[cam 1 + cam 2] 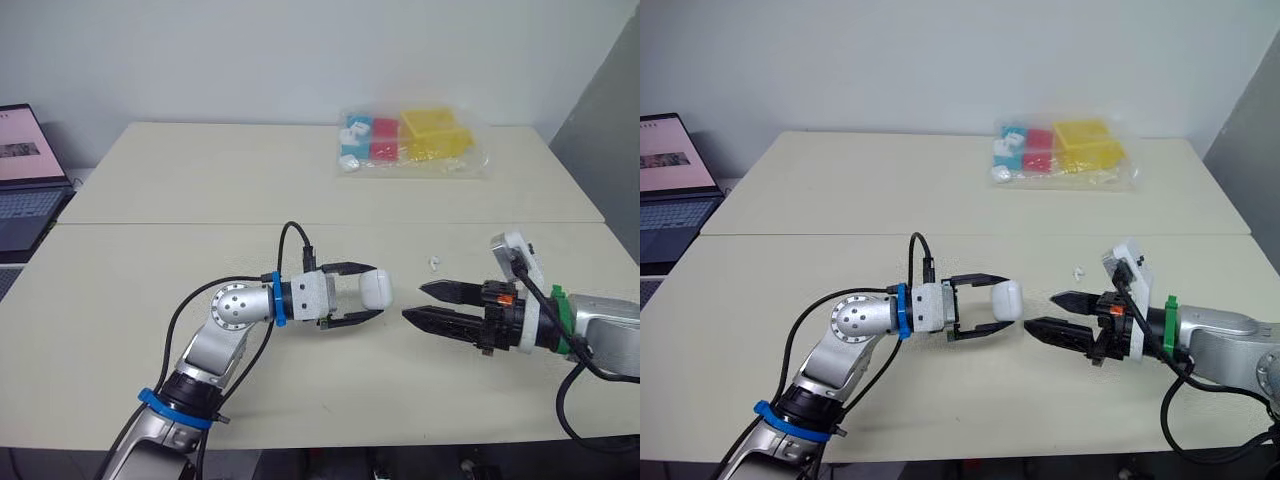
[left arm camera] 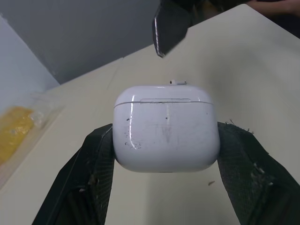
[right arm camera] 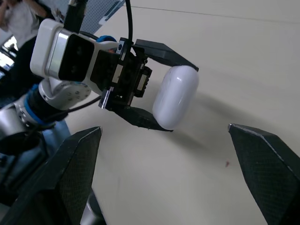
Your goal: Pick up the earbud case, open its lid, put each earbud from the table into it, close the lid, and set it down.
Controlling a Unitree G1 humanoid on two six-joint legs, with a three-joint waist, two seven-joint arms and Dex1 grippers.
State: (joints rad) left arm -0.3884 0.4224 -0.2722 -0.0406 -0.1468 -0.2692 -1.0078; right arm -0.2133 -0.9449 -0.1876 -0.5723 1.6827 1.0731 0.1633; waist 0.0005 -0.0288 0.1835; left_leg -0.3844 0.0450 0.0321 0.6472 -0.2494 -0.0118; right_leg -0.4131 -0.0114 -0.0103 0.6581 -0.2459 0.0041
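Progress check: step one reads as done. Your left gripper [image 1: 372, 292] is clamped on the case [image 2: 166, 129], one black finger on each flank, and holds it clear of the table [image 1: 200, 180] near the middle of the front half. The lid [image 2: 164, 96] is shut: the left wrist view shows the seam as an unbroken line around the top, with no gap. So the opening is not yet done, and I judge it to be the step in hand. Your right gripper [image 1: 412, 301] sits at 3 o'clock of the case, fingers spread and holding nothing, tips pointing at the case and near it but apart from it. One small white earbud [image 1: 433, 263] lies on the table at about 2 o'clock of the case, just beyond the right gripper's tips; it is too small to tell whether a second piece lies with it. Left to do, by my reading: open the lid, load each earbud, close the lid, set the case down. That puts you at roughly the first fifth of the task. Not in play: a bag [image 1: 410, 140] of coloured blocks far off at 12 to 1 o'clock, and a laptop [image 1: 25, 180] at 10 o'clock off the table edge
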